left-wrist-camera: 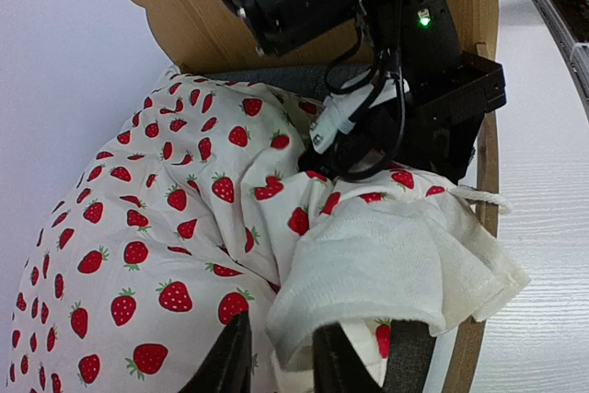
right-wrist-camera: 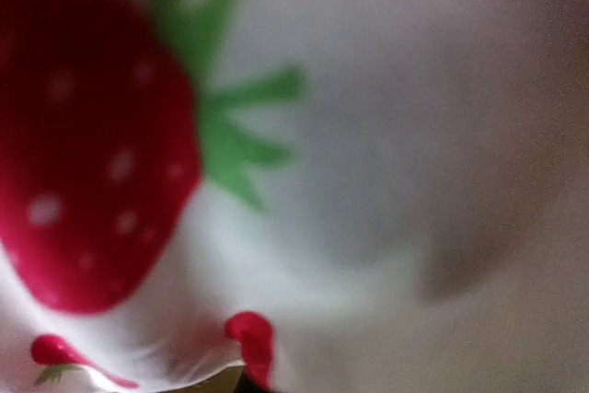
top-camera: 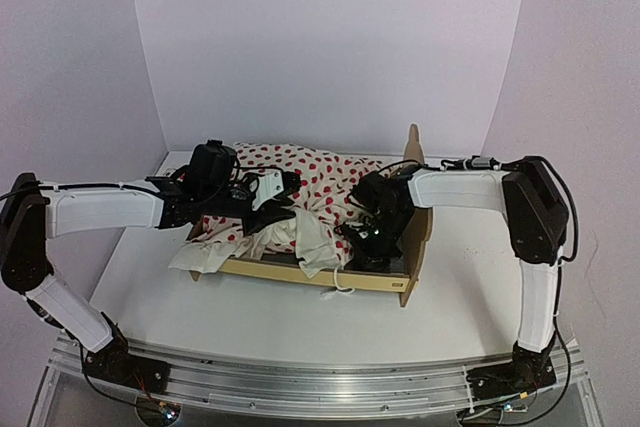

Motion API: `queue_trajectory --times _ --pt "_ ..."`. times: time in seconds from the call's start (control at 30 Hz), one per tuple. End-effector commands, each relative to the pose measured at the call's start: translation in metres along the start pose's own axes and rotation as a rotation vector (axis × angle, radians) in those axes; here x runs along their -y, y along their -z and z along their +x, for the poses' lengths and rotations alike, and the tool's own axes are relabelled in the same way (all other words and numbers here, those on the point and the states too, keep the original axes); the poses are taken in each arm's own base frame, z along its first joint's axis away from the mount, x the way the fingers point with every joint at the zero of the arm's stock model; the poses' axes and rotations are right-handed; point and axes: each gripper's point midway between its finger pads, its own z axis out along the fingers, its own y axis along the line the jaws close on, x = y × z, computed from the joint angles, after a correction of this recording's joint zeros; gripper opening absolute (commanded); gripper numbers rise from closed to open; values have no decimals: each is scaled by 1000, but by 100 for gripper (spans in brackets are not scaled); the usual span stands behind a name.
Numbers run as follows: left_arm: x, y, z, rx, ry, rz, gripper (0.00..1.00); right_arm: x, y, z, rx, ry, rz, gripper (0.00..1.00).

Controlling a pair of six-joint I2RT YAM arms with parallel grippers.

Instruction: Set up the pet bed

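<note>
The pet bed (top-camera: 300, 272) is a plywood frame on the table, its scalloped headboard (top-camera: 413, 147) at the right. A white strawberry-print blanket (top-camera: 320, 182) lies bunched over it. In the left wrist view the blanket (left-wrist-camera: 166, 200) covers most of the grey base, with its plain white underside (left-wrist-camera: 396, 264) folded up. My left gripper (left-wrist-camera: 281, 338) is open, and that fold lies between its dark fingers (left-wrist-camera: 230, 361). My right gripper (top-camera: 362, 237) reaches down beside the headboard (left-wrist-camera: 184, 16), shut on the blanket where the folds gather. The cloth hides its fingertips, and blurred blanket (right-wrist-camera: 368, 181) fills the right wrist view.
The white table (top-camera: 200, 317) spreads round the bed, with an aluminium rail (top-camera: 320, 382) along its near edge. White backdrop walls (top-camera: 330, 37) close off the back and sides. A short white cord (top-camera: 343, 285) hangs over the bed's near rail.
</note>
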Motion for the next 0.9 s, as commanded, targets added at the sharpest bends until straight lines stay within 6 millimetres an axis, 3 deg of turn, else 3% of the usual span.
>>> queue_trajectory --times 0.0,0.1,0.27,0.5,0.6,0.87 --pt "3 11 -13 38 -33 27 30 33 -26 41 -212 -43 168 7" --pt "3 12 -16 42 -32 41 34 39 -7 26 -182 -1 267 15" --pt "4 12 -17 46 -31 44 36 0 45 4 -31 121 216 34" --pt "4 11 -17 52 -26 48 37 -32 101 0 120 133 148 49" --pt "5 10 -17 52 -25 50 37 -12 104 -7 151 67 252 48" --pt "4 10 -15 48 -29 44 37 31 86 -30 143 -14 457 45"
